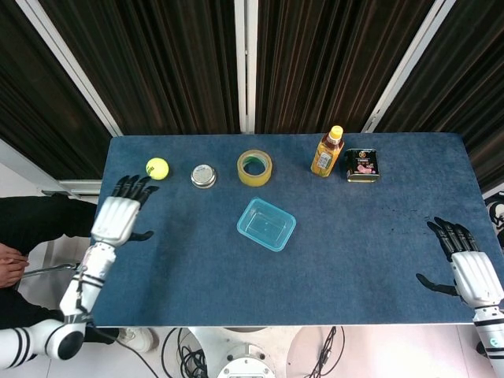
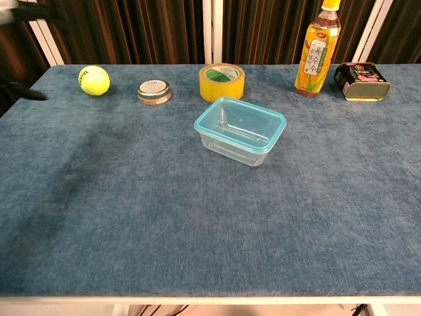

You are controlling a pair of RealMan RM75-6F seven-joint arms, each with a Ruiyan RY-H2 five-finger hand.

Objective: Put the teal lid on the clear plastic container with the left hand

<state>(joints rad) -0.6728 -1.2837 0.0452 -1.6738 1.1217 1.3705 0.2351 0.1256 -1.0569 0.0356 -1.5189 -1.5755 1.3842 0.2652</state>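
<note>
The clear plastic container (image 1: 266,224) (image 2: 240,131) stands mid-table with the teal lid (image 2: 241,122) seated on its rim. My left hand (image 1: 119,216) hovers over the table's left edge, far from the container, its fingers spread and holding nothing; in the chest view only a dark fingertip shows at the far left edge. My right hand (image 1: 470,269) stays at the right front corner, fingers apart and empty.
Along the back stand a tennis ball (image 1: 157,168) (image 2: 94,80), a small round tin (image 1: 203,176) (image 2: 154,91), a yellow tape roll (image 1: 254,168) (image 2: 222,81), an orange drink bottle (image 1: 327,152) (image 2: 318,48) and a dark rectangular can (image 1: 362,165) (image 2: 361,81).
</note>
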